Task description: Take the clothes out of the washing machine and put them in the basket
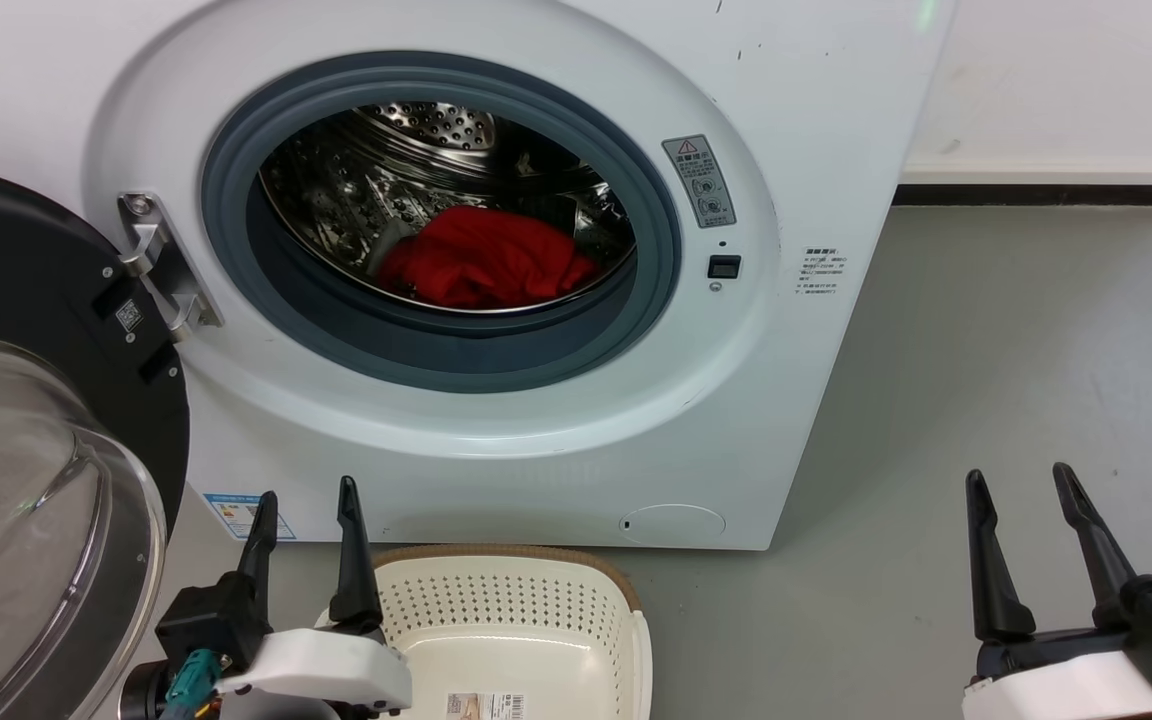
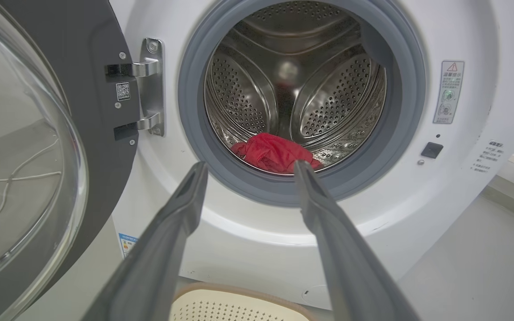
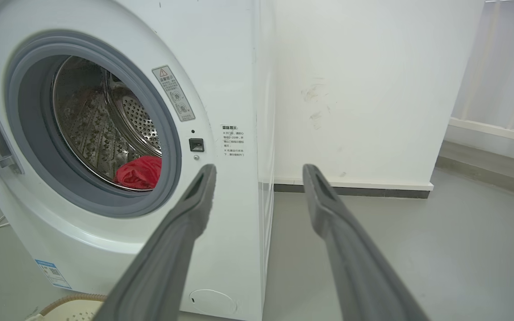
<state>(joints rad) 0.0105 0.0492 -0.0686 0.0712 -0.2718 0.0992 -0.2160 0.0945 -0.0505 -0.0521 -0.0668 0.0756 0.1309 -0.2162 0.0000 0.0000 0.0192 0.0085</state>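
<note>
Inside the steel drum of the washing machine, I observed the red garment, seemingly one bunched piece. Left gripper and right gripper stood wide and empty; the basket sat before the machine.

Clothes, seemingly bunched, in washing machine; basket below

The round mouth of the washing machine stands clear inside its grey door ring ahead of my left gripper, though the swung-out glass door crowds my left and the basket sits below on the floor, which is bare before my right gripper.
</note>
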